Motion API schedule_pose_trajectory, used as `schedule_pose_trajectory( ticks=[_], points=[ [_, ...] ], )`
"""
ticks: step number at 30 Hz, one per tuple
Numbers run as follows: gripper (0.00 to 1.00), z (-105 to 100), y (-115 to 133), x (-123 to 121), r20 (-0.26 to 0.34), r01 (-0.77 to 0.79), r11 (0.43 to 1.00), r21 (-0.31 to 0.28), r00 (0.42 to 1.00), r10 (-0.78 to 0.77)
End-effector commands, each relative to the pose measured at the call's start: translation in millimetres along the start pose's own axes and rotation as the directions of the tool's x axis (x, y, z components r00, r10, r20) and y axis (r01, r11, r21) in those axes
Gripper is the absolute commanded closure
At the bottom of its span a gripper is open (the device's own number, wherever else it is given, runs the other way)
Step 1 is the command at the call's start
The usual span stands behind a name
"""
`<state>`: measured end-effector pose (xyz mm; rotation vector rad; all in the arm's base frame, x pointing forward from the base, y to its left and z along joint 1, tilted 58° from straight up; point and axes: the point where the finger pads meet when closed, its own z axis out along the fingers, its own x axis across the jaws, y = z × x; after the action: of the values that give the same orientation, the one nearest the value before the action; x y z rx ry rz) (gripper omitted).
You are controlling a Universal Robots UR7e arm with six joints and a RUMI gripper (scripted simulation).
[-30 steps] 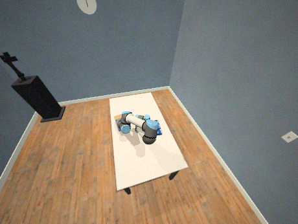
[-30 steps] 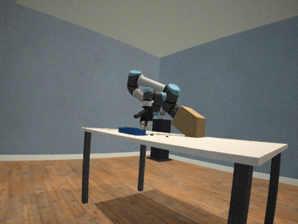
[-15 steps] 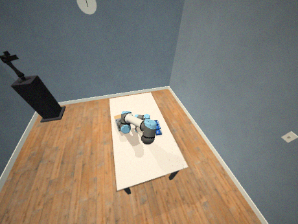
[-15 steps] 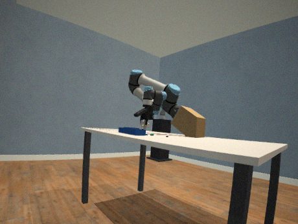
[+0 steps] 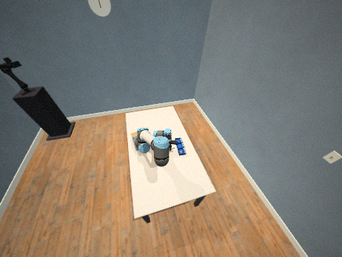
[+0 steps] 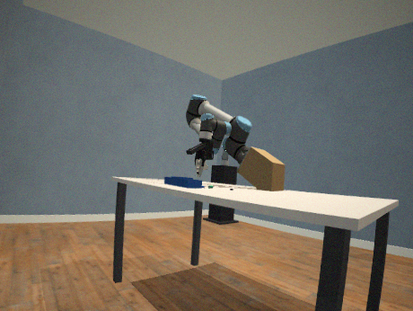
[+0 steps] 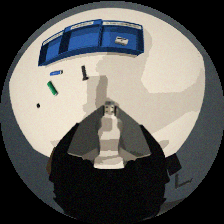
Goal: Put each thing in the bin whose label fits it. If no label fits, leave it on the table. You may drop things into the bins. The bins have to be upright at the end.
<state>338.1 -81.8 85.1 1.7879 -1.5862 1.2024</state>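
My gripper [image 7: 109, 106] is shut on a small grey part [image 7: 110, 108] with a dark end, and holds it a little above the white table; it also shows in the exterior view [image 6: 198, 171]. A row of three blue bins [image 7: 92, 39] lies ahead of the gripper at the table's edge, also seen in the exterior and top views [image 6: 183, 182] [image 5: 180, 145]. On the table between the gripper and the bins lie a small blue piece [image 7: 56, 73], a black piece [image 7: 84, 73], a green piece [image 7: 52, 88] and a tiny black bit [image 7: 38, 105]. The bin labels are too small to read.
A tan cardboard box [image 6: 262, 170] stands tilted on the table by the arm's base. A black pedestal [image 5: 42, 111] stands on the floor off to the side, away from the table.
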Motion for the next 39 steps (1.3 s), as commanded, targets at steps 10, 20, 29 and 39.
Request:
schedule_pose_trajectory(
  ticks=[10, 20, 29, 39],
  points=[
    [1.00, -8.7, 1.2, -1.5, 0.007, 0.001, 0.999, -0.041, 1.000, -0.001],
    [1.00, -7.8, 3.4, -2.2, 0.007, 0.005, 0.999, -0.045, 1.000, -0.005],
    [1.00, -15.3, 2.3, -1.7, 0.006, 0.001, 0.999, -0.041, 1.000, -0.001],
    [1.00, -13.9, -19.1, -12.5, 0.014, 0.171, 0.984, -0.041, 0.985, -0.171]
  ],
)
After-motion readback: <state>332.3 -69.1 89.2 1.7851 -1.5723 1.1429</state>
